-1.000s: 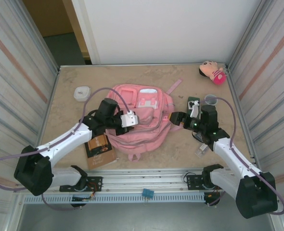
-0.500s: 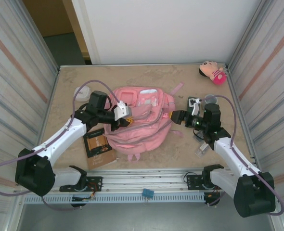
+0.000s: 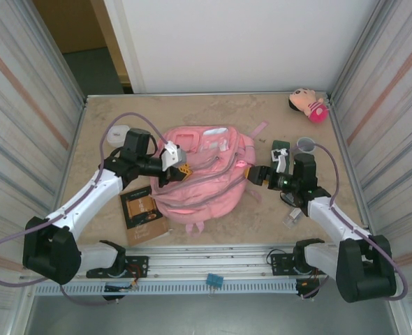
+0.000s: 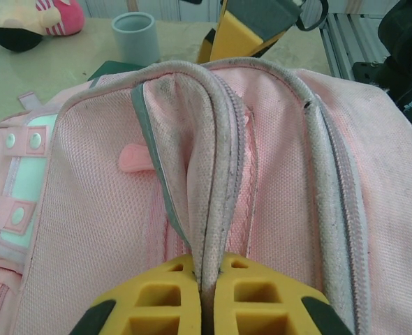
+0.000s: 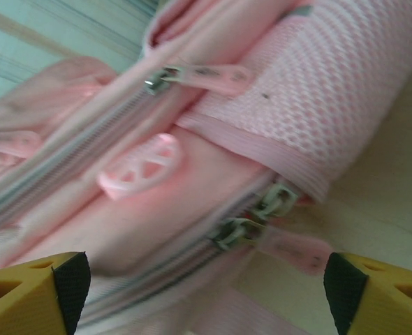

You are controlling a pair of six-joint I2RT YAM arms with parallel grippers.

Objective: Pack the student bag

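Note:
The student bag (image 3: 206, 183), a large pink backpack, lies flat mid-table. My left gripper (image 3: 180, 167) is at its left side, shut on a grey-piped fold of the bag's edge. In the left wrist view the yellow fingertips pinch that fold (image 4: 216, 209) at the gripper (image 4: 209, 279), with pink mesh fabric (image 4: 87, 230) all around. My right gripper (image 3: 255, 174) is open at the bag's right side. Its jaws (image 5: 206, 279) stand wide apart on either side of two metal zipper sliders (image 5: 246, 225) with pink pull tabs, touching neither.
A brown book (image 3: 143, 215) lies left of the bag near the front edge. A small white box (image 3: 119, 132) sits at the back left. A plush doll (image 3: 308, 104), a grey cup (image 3: 306, 144) and a dark green item (image 3: 281, 150) are on the right. Metal walls enclose both sides.
My left gripper has risen with the bag's fold, lifting that edge. My right gripper has opened wider and stayed by the bag's right side.

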